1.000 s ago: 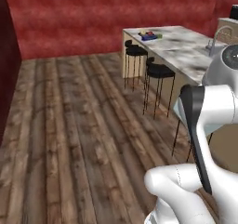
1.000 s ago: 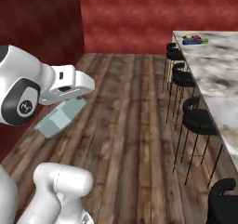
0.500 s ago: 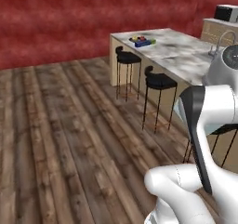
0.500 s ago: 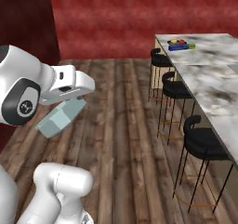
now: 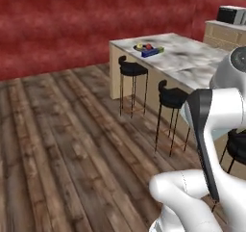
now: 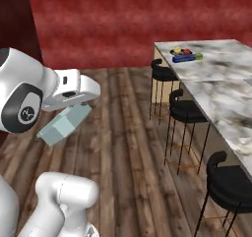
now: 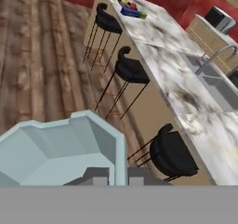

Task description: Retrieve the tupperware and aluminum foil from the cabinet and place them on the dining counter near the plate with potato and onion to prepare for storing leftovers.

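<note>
My gripper is shut on the tupperware, a pale blue-grey faceted tub held tilted above the wood floor at the left. In the hand view the tupperware lies at the bottom left, its rim between my gripper tips. The dining counter runs along the right, well apart from the tub. At its far end lies the aluminum foil, a dark blue box with a green end, beside the plate of food. Both show again as foil and plate. Beige cabinets are in view at the back.
Black stools stand in a row along the dining counter's near side. A sink with a tap is set into the counter farther along, and a microwave sits on a back counter. Open wood floor spreads to the left.
The whole picture has shifted: the base has moved, so the dining counter and stools now appear nearer and more central. The tupperware stays in the shut gripper, held the same way.
</note>
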Controlling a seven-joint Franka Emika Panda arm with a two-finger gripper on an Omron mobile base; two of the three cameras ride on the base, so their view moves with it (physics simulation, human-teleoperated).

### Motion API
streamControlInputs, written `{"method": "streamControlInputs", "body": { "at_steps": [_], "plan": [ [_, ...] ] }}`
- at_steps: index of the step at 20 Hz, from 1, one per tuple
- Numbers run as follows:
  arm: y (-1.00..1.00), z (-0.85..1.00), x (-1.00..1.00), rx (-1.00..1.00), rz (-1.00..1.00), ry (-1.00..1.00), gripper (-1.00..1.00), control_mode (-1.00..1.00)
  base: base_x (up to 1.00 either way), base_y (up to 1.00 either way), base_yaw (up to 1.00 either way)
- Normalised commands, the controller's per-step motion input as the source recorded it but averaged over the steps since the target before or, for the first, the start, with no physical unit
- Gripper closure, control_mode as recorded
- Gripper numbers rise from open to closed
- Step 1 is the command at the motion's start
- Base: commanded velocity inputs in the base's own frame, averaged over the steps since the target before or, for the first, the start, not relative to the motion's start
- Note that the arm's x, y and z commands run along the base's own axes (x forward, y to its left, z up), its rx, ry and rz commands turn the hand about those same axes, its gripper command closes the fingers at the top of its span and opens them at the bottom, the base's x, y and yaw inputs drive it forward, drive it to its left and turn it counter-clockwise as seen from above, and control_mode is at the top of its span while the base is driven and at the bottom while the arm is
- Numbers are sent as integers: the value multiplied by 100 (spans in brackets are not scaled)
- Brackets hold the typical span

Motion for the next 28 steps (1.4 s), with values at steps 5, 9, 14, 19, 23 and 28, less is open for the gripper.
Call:
{"method": "streamControlInputs", "body": {
  "at_steps": [5,9,14,19,23,28],
  "plan": [
    [0,0,0,0,0,0,100,100,100,56,-17],
    [0,0,0,0,0,0,100,100,100,66,-16],
    [0,0,0,0,0,0,100,100,100,65,-18],
    [0,0,0,0,0,0,100,100,100,52,-26],
    [0,0,0,0,0,0,100,100,100,46,-32],
    [0,0,0,0,0,0,100,100,100,49,-34]
  ]
}}
